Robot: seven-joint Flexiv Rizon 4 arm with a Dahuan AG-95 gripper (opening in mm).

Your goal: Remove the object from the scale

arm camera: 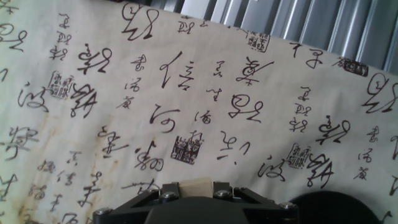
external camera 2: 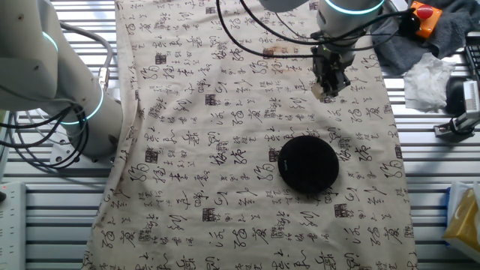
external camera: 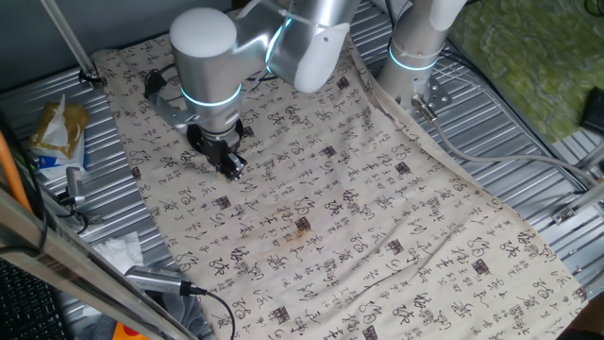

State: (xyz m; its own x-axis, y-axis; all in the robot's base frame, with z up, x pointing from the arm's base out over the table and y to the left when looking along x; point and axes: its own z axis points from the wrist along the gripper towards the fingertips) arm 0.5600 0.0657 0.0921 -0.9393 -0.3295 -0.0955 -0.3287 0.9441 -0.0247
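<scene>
Hand view: I see my gripper (arm camera: 196, 190) pinching the cube (arm camera: 196, 188) between its fingers, clear of the scale (external camera 2: 308, 163).

scale (arm camera: 339, 208): hand view shows only a dark arc; rest cut off by bottom edge.
scale, one fixed view: hidden behind the arm.
cube (arm camera: 196, 188): lower part hidden between the jaws; only the top face shows.
cube (external camera 2: 321, 91): large enough in hand view to make out edges.
</scene>
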